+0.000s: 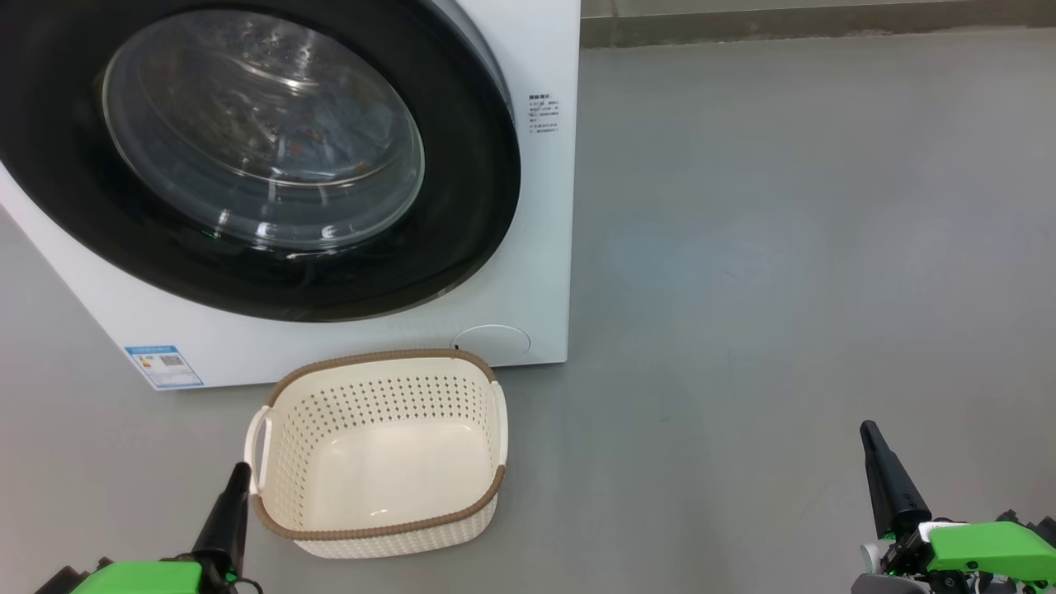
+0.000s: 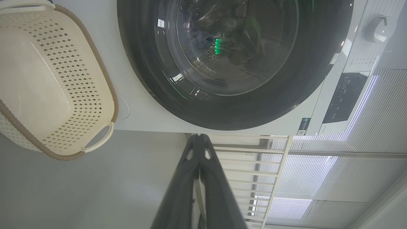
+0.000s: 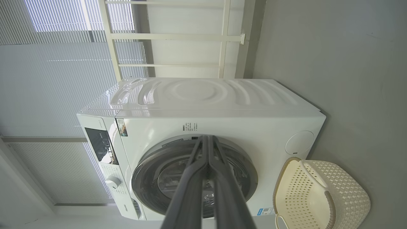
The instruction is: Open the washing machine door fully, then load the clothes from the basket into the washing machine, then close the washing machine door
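Shows glossy black washing machine door (image 1: pixel 474 194) flush on white washing machine (image 1: pixel 540 256), blue clothes (image 1: pixel 351 111) behind its glass. Finds left gripper (image 1: pixel 240 473) and right gripper (image 1: pixel 869 431) pinched together, near, gripping nothing.

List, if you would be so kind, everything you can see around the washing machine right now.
washing machine: one, white, on the floor
washing machine door: one, glossy black with a clear glass window, shut on the machine's front
clothes: count unclear, light blue with an orange-brown print, inside the drum behind the glass
basket: one, cream with a brown rim, empty, on the floor in front of the machine
label sticker: one, blue, lower front corner of the machine
knob: one, white, on the machine's control strip
blinds: pale, behind the machine
floor: grey
left fingers: one pair, dark, shut, lower left of the head view, near the basket
right fingers: one pair, dark, shut, lower right, above the floor
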Controlling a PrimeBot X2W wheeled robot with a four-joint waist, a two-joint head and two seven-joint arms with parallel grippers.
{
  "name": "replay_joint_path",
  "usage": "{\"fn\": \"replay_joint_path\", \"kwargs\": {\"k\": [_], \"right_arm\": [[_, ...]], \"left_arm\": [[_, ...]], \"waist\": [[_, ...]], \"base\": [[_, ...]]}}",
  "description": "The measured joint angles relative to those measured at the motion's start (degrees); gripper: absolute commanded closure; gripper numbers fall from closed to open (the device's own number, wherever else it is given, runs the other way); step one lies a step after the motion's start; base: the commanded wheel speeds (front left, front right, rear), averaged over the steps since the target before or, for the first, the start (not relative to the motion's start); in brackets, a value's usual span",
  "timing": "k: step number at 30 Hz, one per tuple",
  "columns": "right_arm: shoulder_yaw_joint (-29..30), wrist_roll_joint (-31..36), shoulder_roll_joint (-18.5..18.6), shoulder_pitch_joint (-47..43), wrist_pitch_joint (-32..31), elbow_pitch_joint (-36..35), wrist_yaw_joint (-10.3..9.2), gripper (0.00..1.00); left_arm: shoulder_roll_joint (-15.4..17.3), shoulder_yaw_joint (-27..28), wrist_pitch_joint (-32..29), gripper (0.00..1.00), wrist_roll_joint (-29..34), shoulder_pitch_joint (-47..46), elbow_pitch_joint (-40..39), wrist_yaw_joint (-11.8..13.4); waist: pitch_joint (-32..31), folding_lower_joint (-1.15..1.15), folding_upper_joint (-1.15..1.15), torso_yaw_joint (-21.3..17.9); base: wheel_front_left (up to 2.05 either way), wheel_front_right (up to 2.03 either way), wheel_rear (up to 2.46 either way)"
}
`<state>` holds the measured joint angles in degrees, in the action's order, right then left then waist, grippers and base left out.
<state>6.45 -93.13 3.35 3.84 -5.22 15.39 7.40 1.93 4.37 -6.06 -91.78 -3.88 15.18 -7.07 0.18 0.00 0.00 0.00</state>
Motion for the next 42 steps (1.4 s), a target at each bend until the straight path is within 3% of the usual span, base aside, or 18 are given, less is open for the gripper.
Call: {"fn": "replay_joint_path", "kwargs": {"k": [42], "right_arm": [[0.5,0.2,-0.2,0.0,-0.3,0.0,0.00,1.00]], "left_arm": [[0.0,0.1,0.0,1.00,0.0,0.0,0.0,0.0]], "waist": [[0.0,0.00,0.00,0.0]], "base": [[0.00,0.00,0.00]]}}
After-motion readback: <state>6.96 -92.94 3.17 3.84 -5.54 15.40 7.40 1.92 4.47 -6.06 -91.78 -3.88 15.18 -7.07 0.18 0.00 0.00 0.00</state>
